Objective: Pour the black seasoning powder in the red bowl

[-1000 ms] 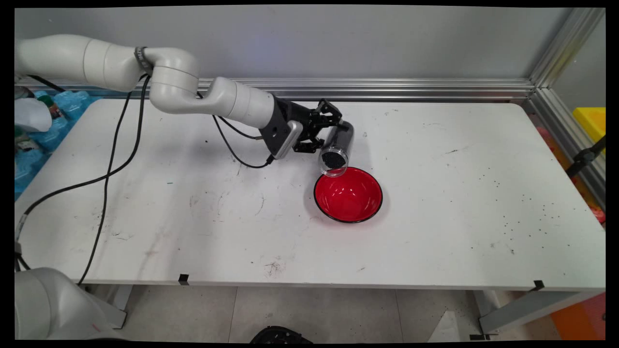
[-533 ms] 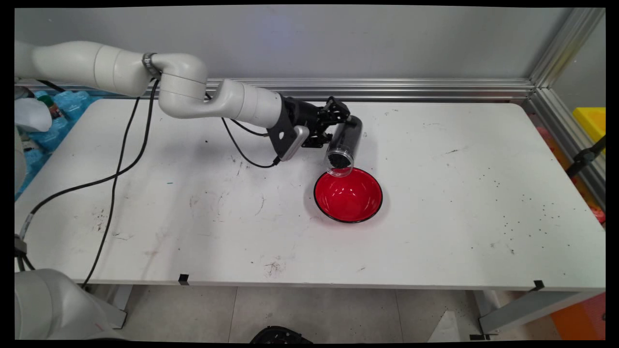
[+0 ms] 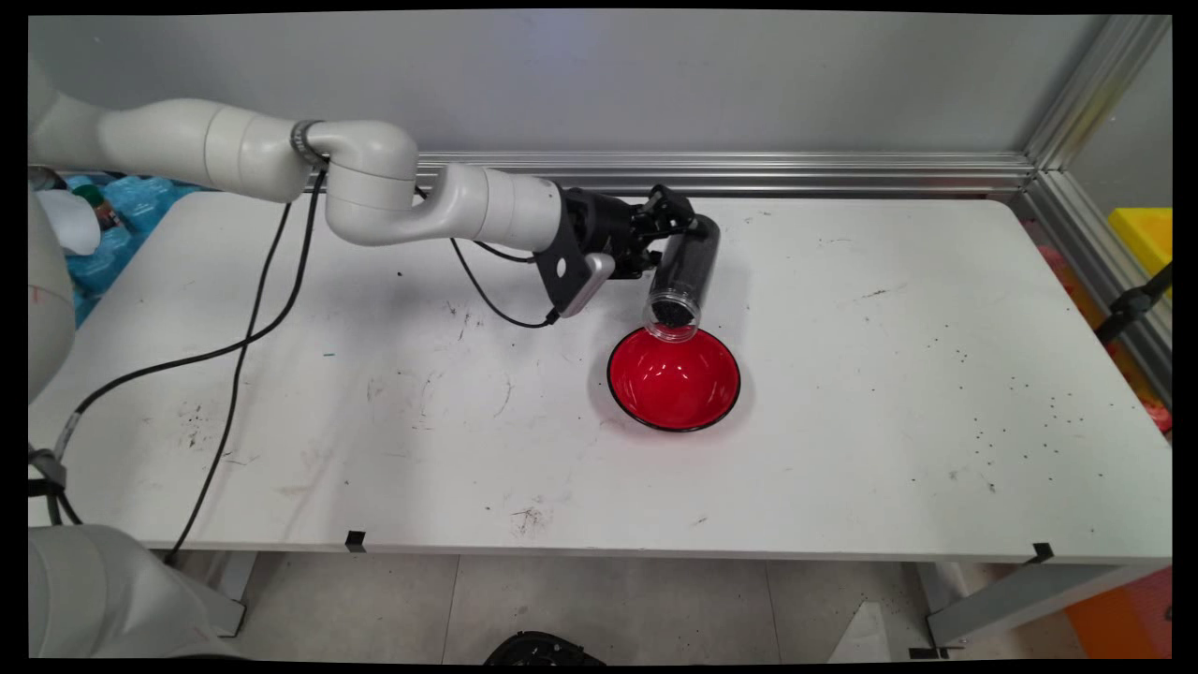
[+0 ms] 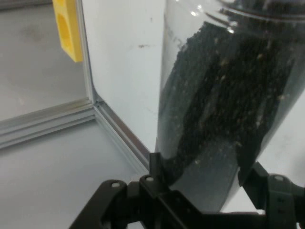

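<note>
My gripper (image 3: 676, 236) is shut on a clear jar (image 3: 685, 273) filled with small black grains. The jar is tilted, its open mouth pointing down over the far rim of a red bowl (image 3: 674, 379) that stands near the table's middle. The bowl's inside looks bare red. In the hand view the jar (image 4: 224, 95) fills the right side, black grains packed against its wall, held between my gripper (image 4: 202, 171) fingers.
The white table (image 3: 889, 421) carries scattered black specks toward its right side. An aluminium rail (image 3: 842, 173) runs along the back and right edges. A yellow bin (image 3: 1146, 234) sits beyond the right rail. Black cables (image 3: 243, 309) hang from the arm at left.
The arm has carried the jar to the right and tipped its mouth further downward, from beside the bowl's far-left rim to above its far rim.
</note>
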Controlling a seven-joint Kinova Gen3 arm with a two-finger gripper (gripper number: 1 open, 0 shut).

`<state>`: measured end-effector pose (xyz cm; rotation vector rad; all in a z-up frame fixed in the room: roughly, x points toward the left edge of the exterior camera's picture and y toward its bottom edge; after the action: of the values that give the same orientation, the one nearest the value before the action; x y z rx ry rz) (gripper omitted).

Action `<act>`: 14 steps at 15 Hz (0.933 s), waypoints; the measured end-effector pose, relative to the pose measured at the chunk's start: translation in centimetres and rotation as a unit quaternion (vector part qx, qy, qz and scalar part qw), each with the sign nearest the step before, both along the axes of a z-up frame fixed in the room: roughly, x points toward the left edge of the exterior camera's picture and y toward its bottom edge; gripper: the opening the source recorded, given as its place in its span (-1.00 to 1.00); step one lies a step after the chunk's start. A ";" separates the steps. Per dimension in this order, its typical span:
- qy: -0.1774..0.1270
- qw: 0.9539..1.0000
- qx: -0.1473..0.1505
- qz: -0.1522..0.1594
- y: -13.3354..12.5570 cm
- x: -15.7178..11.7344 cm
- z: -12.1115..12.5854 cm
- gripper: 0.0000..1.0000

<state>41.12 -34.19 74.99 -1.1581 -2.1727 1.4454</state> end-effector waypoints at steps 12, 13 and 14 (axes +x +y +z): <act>-0.039 0.995 -0.089 -0.024 0.5 -1.5 -0.6 -1.00; -0.043 0.994 -0.097 -0.027 0.6 -1.6 -0.7 -1.00; -0.047 0.993 -0.106 -0.030 0.7 -1.7 -0.6 -1.00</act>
<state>39.45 -33.48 74.35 -1.3776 -2.0628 1.6580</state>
